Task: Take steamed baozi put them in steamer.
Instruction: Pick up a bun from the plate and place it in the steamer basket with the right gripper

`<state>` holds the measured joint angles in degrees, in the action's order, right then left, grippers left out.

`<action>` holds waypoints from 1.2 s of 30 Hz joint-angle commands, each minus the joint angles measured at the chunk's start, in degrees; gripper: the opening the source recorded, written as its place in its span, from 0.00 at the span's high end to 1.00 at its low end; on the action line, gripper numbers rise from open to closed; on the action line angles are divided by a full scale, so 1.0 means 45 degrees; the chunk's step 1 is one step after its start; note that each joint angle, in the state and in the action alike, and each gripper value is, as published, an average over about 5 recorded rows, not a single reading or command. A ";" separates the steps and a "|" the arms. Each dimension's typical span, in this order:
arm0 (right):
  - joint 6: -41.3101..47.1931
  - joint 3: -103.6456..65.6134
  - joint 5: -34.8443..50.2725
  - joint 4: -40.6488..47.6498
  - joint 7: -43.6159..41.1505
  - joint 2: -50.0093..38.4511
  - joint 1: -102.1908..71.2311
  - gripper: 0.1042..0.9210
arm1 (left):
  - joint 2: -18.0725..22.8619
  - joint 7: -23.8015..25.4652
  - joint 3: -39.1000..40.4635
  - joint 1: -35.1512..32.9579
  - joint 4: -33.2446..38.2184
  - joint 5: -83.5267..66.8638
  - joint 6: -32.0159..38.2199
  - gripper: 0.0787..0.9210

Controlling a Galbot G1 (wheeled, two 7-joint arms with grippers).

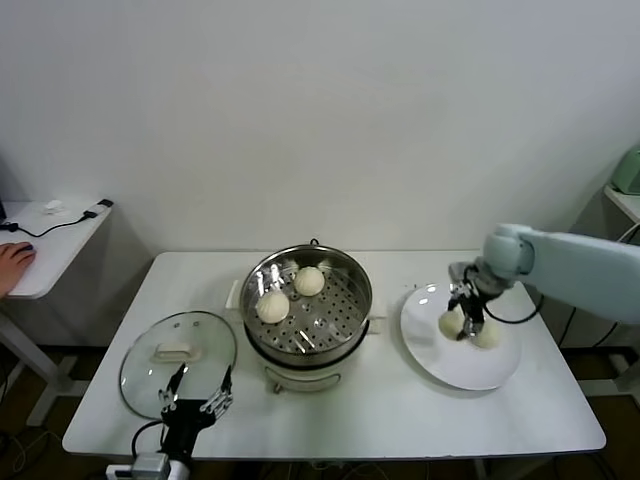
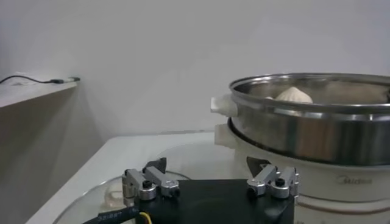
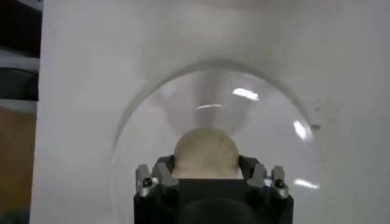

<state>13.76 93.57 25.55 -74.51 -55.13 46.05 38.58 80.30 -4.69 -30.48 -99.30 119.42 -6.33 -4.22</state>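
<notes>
My right gripper [image 1: 466, 322] is above the white plate [image 1: 470, 375], shut on a pale round baozi [image 3: 205, 151] that fills the gap between its fingers. In the head view two baozi lie side by side at the gripper, one [image 1: 450, 323] on its left and one [image 1: 488, 336] on its right; which of them is held I cannot tell. The steel steamer [image 1: 358, 300] stands mid-table with two baozi [image 1: 309, 281] [image 1: 272, 306] on its perforated tray. My left gripper [image 1: 200, 395] waits open at the table's front edge, beside the steamer [image 2: 304, 128].
A round glass lid [image 1: 160, 365] lies flat on the table left of the steamer, just behind my left gripper. A low side table [image 1: 55, 240] with a cable and a person's hand [image 1: 12, 265] stands at far left. The plate sits near the table's right edge.
</notes>
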 commanded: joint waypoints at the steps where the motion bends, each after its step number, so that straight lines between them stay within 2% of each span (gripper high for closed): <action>1: -0.2131 0.0387 0.0656 -0.1059 -0.1387 0.3157 0.4933 0.28 | -0.0020 0.0004 0.0004 -0.0007 0.0028 0.0009 -0.0020 0.12; 10: -0.5444 -0.0942 -0.0437 -0.2401 -0.1505 0.6447 0.3649 0.28 | -0.0048 0.0022 0.0027 -0.0025 0.0170 0.0018 -0.0083 0.12; 18: -0.8296 -0.0833 -0.2920 -0.1569 -0.1491 0.7567 0.1906 0.28 | -0.0047 0.0019 -0.0044 -0.0042 0.0152 -0.0012 -0.0079 0.12; 28: -0.8838 -0.0716 -0.4302 -0.0491 -0.0606 0.7858 -0.0105 0.28 | 0.0042 -0.0036 -0.0044 -0.0195 0.0126 0.0002 0.0035 0.12; 36: -0.9086 -0.0736 -0.4598 0.0614 -0.0530 0.8332 -0.0730 0.28 | 0.0033 -0.0073 -0.0161 -0.0259 0.0095 -0.0027 0.0075 0.12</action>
<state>-23.07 90.51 8.84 -75.98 -58.23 80.32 40.00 80.43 -5.02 -31.35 -100.29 119.88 -6.61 -3.96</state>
